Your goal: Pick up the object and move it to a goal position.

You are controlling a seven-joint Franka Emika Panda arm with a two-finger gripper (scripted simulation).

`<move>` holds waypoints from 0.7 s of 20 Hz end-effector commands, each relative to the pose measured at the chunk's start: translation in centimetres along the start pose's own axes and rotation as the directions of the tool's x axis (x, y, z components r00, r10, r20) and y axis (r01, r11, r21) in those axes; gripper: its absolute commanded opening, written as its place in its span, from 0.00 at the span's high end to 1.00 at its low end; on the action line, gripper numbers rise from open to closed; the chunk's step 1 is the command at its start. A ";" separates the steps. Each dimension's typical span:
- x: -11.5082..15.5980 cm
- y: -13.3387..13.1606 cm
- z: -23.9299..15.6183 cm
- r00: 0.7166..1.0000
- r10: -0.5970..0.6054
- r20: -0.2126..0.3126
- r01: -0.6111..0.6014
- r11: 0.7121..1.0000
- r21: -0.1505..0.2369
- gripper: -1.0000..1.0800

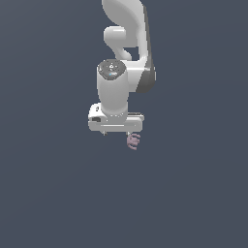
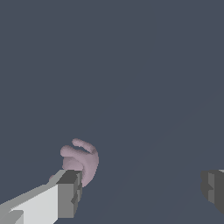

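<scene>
The gripper [image 2: 142, 192] jaws stand wide apart, released; the mauve-pink lumpy object [image 2: 81, 161] sits partly hidden behind one finger [image 2: 65, 194].

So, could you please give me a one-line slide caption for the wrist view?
Open pincer with one finger beside the small mauve-pink object, nothing clamped between the jaws.
</scene>
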State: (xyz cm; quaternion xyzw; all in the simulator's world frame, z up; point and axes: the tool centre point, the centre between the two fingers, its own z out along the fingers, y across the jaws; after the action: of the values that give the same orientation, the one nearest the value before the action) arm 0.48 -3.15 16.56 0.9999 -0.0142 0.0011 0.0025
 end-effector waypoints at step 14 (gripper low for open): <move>-0.5 -2.8 1.1 1.000 -0.011 0.018 0.011 0.999 0.033 0.04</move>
State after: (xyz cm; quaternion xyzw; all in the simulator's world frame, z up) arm 0.05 -0.34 15.41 0.9998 -0.0081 -0.0078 -0.0141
